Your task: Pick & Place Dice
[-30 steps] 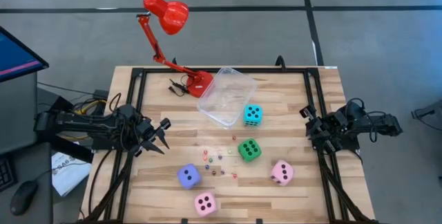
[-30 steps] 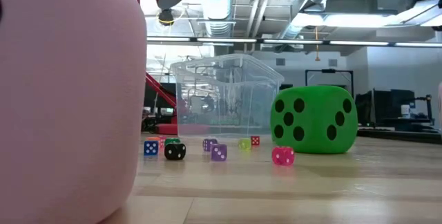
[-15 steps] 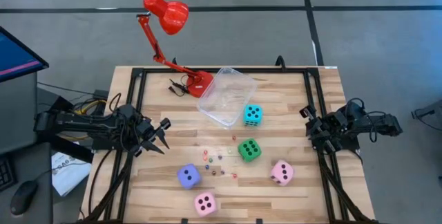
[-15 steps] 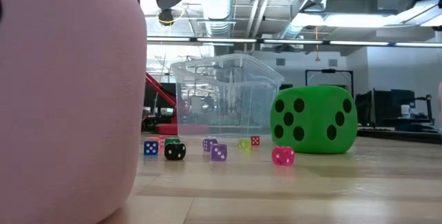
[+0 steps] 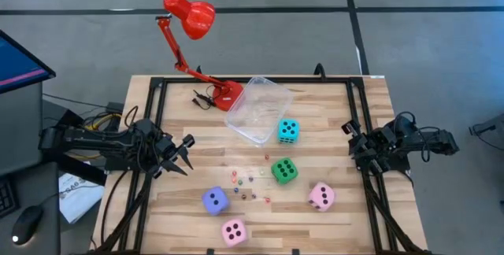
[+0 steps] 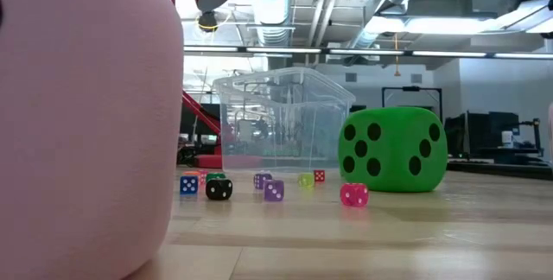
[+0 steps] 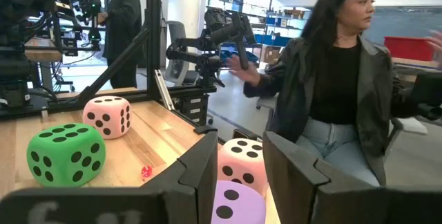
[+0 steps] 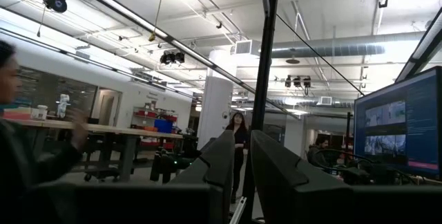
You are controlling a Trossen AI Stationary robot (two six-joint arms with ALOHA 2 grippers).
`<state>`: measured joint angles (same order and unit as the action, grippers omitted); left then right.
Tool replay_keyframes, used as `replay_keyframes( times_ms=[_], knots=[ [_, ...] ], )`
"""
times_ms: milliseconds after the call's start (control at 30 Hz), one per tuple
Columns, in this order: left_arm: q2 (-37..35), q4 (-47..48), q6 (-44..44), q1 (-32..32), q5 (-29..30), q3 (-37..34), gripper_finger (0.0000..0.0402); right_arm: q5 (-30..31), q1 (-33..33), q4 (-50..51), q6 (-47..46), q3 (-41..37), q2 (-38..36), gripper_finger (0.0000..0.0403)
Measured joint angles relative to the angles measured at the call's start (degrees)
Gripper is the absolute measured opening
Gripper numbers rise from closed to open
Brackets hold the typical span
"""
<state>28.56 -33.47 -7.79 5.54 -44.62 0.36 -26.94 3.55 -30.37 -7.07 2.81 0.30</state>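
Five soft dice rest flat on the wooden table: cyan (image 5: 288, 131), green (image 5: 284, 170), pink (image 5: 320, 196), purple-blue (image 5: 215, 200) and a second pink one (image 5: 234, 231). Several tiny coloured dice (image 5: 248, 182) lie scattered between them. My left gripper (image 5: 186, 153) hovers open at the table's left edge, pointing toward the dice; its wrist view shows the purple-blue die (image 7: 235, 203) just past its fingers. My right gripper (image 5: 352, 142) waits at the right edge, its fingers (image 8: 224, 162) close together with only a thin slit between them.
A clear plastic tub (image 5: 258, 109) stands at the far middle beside the cyan die. A red desk lamp (image 5: 197, 19) has its base on the far left of the table. A black frame (image 5: 236, 82) rims the table. A person (image 7: 338, 92) stands beyond the table.
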Motion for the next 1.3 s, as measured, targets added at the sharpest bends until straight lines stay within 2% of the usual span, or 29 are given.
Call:
replay_keyframes(
  times_ms=[867, 1033, 1300],
  knots=[
    [0.00, 0.00, 0.00, 0.00, 0.00, 0.00, 0.0108, 0.01, 0.00, 0.00, 0.14, -0.01, 0.02, 0.0047],
    [0.00, 0.00, -0.02, 0.00, 0.00, 0.00, 0.0108, 0.02, 0.02, -0.04, 6.81, 0.00, 0.01, 0.0047],
    [0.00, -0.01, 0.05, 0.00, 0.00, 0.00, 0.0108, 0.02, 0.01, -0.04, 7.08, -0.02, 0.02, 0.0047]
  ],
)
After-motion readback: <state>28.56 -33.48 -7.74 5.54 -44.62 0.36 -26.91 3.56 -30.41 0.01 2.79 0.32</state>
